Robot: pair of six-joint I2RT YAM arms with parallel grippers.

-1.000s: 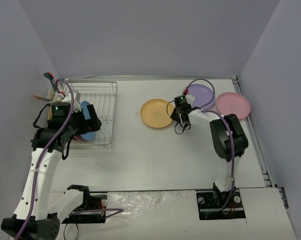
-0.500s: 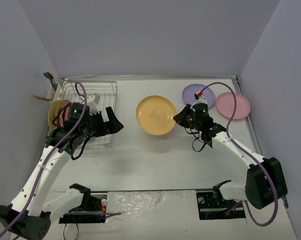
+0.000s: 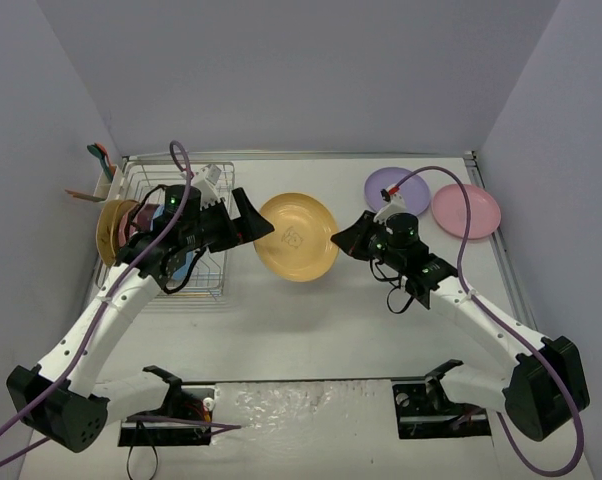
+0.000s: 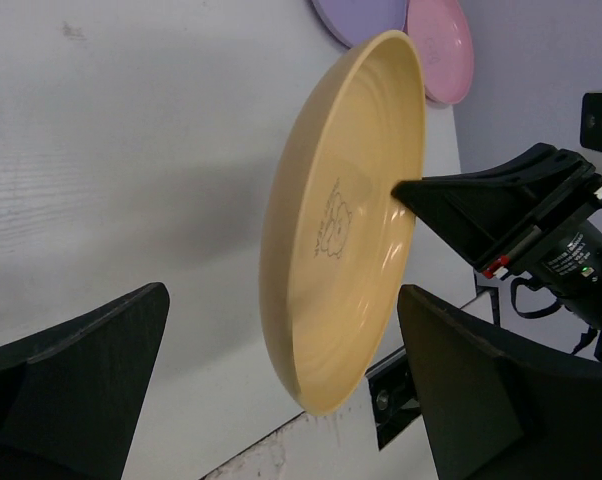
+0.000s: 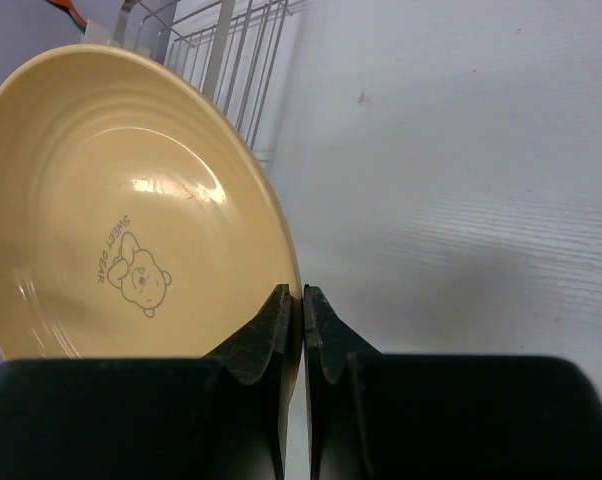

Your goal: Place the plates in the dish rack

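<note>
The white table (image 3: 311, 320) carries the dish rack (image 3: 151, 180) at its far left, with a tan plate (image 3: 108, 235) and a blue plate (image 3: 179, 268) standing in it. The left arm (image 3: 101, 320) stretches rightward over the rack. Its gripper (image 3: 249, 222) is spread wide, just short of the yellow plate (image 3: 296, 237). The right arm (image 3: 481, 320) reaches leftward, and its gripper (image 5: 302, 330) pinches that plate's rim, holding it tilted. The lilac plate (image 3: 391, 187) and pink plate (image 3: 468, 210) lie flat at the far right.
</note>
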